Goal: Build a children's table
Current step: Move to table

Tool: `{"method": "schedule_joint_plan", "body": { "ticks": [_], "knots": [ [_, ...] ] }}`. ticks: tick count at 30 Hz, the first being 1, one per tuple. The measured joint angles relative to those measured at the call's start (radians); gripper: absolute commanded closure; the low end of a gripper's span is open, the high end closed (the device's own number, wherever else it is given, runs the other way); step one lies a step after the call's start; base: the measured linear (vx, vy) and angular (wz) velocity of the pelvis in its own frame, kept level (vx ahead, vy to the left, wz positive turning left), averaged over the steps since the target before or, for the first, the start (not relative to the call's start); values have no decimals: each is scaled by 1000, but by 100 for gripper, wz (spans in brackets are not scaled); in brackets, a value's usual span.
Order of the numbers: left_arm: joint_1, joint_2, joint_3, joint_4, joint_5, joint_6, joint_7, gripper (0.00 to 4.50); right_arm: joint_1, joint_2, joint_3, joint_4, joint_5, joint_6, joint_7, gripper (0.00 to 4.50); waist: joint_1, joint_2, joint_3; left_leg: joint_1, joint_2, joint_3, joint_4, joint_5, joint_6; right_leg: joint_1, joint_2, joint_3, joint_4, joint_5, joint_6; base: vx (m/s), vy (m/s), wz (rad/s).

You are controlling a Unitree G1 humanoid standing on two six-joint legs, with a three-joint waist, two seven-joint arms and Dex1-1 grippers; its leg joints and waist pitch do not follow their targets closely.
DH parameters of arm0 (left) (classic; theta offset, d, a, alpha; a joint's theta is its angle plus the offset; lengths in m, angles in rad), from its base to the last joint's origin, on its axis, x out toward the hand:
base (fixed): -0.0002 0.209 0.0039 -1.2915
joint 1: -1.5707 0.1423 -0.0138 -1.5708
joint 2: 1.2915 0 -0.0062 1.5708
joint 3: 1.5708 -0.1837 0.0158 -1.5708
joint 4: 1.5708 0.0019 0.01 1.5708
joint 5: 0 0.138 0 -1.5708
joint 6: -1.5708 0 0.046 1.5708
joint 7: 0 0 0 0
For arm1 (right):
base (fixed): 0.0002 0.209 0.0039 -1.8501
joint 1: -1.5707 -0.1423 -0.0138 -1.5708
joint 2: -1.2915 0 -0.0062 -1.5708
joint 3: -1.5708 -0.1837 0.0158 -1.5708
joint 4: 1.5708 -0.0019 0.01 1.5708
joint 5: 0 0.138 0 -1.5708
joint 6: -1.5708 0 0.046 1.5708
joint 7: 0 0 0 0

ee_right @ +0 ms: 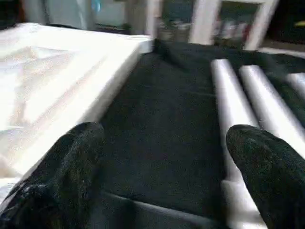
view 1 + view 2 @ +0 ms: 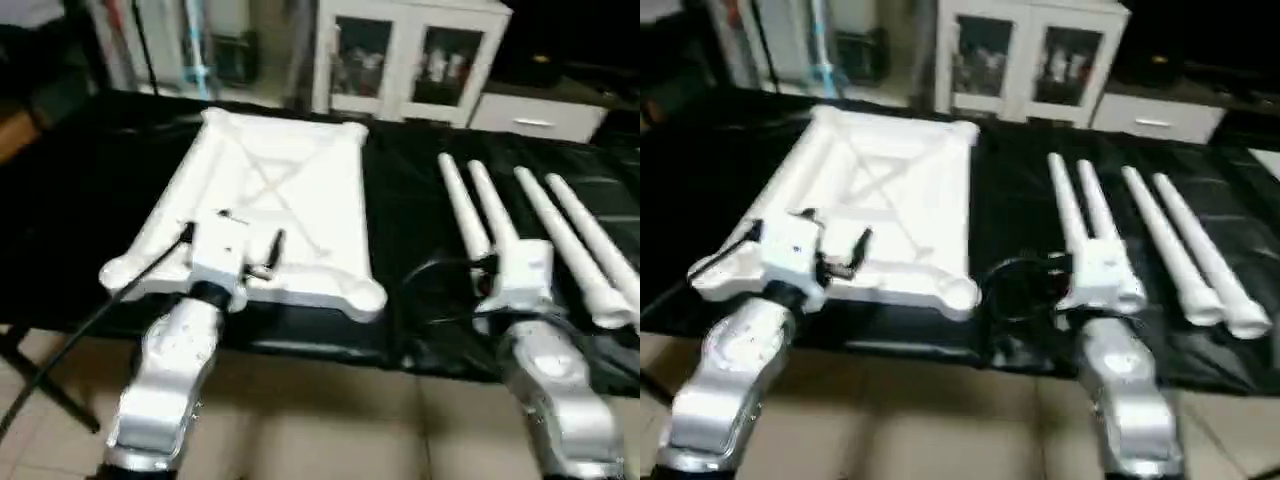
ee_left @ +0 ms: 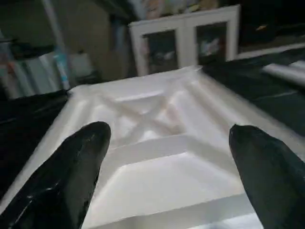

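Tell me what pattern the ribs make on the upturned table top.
An X of raised white ribs crosses the table top, clearest in the left wrist view.

Two silver forearms, rounded and glossy with a cast-metal look, carry the robot's working ends. The left forearm [image 2: 170, 375] narrows to a black collar at the wrist, above which sits a boxy white housing [image 2: 222, 252] with small dark fittings on its top. A thin black cable [image 2: 95, 320] runs from that housing down past the arm. The right forearm [image 2: 560, 400] ends in a similar white block [image 2: 525, 280], with black cables [image 2: 440, 290] looping beside it. Each hand has two thick black fingers [image 3: 66, 176] with rounded tips and a slightly shiny surface; those of the right hand [image 1: 267, 162] look matte and faintly speckled.
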Motion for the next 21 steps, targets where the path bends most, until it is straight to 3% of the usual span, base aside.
{"method": "schedule_joint_plan", "body": {
  "ticks": [1, 3, 4, 5, 6, 7, 8, 9, 10, 11, 12, 13, 14, 15, 16, 17, 18, 19, 20, 21],
  "knots": [
    [0, 5, 17, 7, -3, 0, 0, 5, 0, 6, 7, -1, 2, 0, 0, 0, -9, 0, 0, 3, -4, 0, 0, -3, 6, -3, -3, 0, 12, -6, -21, 92, 26, 9],
    [-2, 3, 29, 19, -9, 1, 1, 5, 1, 3, 7, -1, 4, -1, -2, 0, -26, -7, -4, 8, -13, 2, -1, -8, 12, -8, -11, 3, 24, -12, -22, 92, 15, 7],
    [-8, -3, 27, 22, -14, 1, 1, 5, 2, -3, 0, -2, 4, -1, -4, 0, -31, -10, -6, 5, -18, 6, -5, -9, 17, -1, -18, 6, 18, -14, 22, 82, 4, 7],
    [-17, -15, 18, 25, -16, 1, 1, 5, 7, -9, -13, -2, 4, -1, -6, 0, -26, -6, -8, -5, -19, 11, 2, -14, 41, 4, -16, 14, 8, -13, 47, 82, 4, 7],
    [-18, -20, 8, 25, -17, 1, 0, 5, 7, -14, -17, 1, 3, -1, -6, 0, -18, -7, -7, 1, -15, 22, 0, -15, 39, 4, -4, 34, 7, -14, 46, 69, 5, -15],
    [-18, -23, -10, 24, -18, 2, -1, 5, 5, -21, -24, 1, 4, -1, -5, 0, 2, -2, -8, 10, -5, 29, -2, -21, 12, 7, 21, 72, 4, -14, 45, 71, 12, -45],
    [-18, -21, -12, 24, -18, 2, -2, 5, 2, -20, -27, 1, 3, -1, -5, 0, 18, 0, -9, 21, 6, 37, -3, -28, -23, 6, 44, 98, 3, -14, 46, 71, 12, -45],
    [-14, -17, -6, 24, -18, 2, -1, 5, 0, -17, -21, 1, 4, -1, -3, 0, 19, -7, -7, 42, 13, 53, -15, -32, -27, -3, 50, 110, 9, -15, 37, 119, -33, -53],
    [-3, -14, 2, 24, -18, 4, -1, 5, -9, -11, -10, 2, 4, -1, 0, 0, 15, -12, -7, 57, 12, 69, -27, -32, -28, -15, 39, 101, 23, -23, 17, 81, -42, -28],
    [2, -5, 17, 24, -17, 7, 1, 5, -16, -7, -5, 1, 4, -2, 2, 0, 12, -24, -8, 74, 12, 88, -36, -34, -29, -23, 22, 81, 42, -30, 6, 135, -64, -52],
    [3, -5, 30, 24, -17, 7, 2, 5, -18, -10, -6, 1, 4, -2, 3, 0, 6, -38, -10, 81, 9, 103, -39, -42, -29, -28, 1, 55, 52, -34, 13, 65, -45, -39],
    [-1, -12, 28, 24, -17, 7, 2, 5, -10, -21, -13, 3, 4, -2, 3, 0, 3, -37, -11, 71, 2, 88, -28, -48, -16, -14, 7, 57, 44, -40, 31, 109, -46, -28],
    [-8, -36, 4, 22, -18, 6, 1, 5, 4, -42, -32, 14, 1, -1, 2, 0, 14, -37, -11, 50, -3, 61, 14, -58, 21, -5, 17, 64, 36, -41, 27, 55, -25, -3],
    [-5, -44, -15, 22, -18, 6, 1, 5, 3, -53, -41, 24, -4, 1, 3, 0, 20, -37, -12, 16, -10, 37, 70, -51, 30, 6, 23, 69, 25, -41, 27, 99, 6, 10],
    [-1, -44, -21, 21, -18, 7, 1, 5, 1, -57, -43, 24, -4, 1, 4, 0, 24, -38, -12, -17, -16, 22, 99, -46, 24, 19, 30, 76, 13, -40, 27, 88, 22, 2],
    [1, -39, -16, 18, -18, 7, 3, 5, -8, -58, -41, 23, -4, 1, 10, 0, 32, -31, -13, -50, -14, 10, 65, -33, 9, 37, 40, 69, 4, -40, 26, 88, 22, 2],
    [2, -35, -10, 12, -18, 6, 4, 5, -20, -55, -35, 17, -4, 1, 14, 0, 34, -12, -15, -65, 4, 2, -3, 5, 11, 47, 57, 50, 2, -46, 25, 79, 38, 8],
    [5, -29, -5, 8, -17, 6, 5, 5, -27, -47, -30, 15, -4, 0, 16, 0, 35, 5, -8, -64, 21, -8, 6, 54, 5, 59, 66, 33, 6, -55, 28, 96, 45, -1],
    [20, -18, 8, 8, -17, 6, 7, 5, -33, -26, 3, 15, -3, 1, 24, 0, 27, 2, -7, -57, 17, -10, 5, 43, 13, 54, 50, 11, 29, -68, 1, 96, 45, -1],
    [25, -14, 26, 9, -16, 9, 12, 5, -39, -21, 21, 12, -2, 1, 27, 0, 20, -4, -7, -56, 11, -9, 5, 40, 16, 37, 37, 3, 64, -74, -8, 95, 41, -1]
  ]
}}
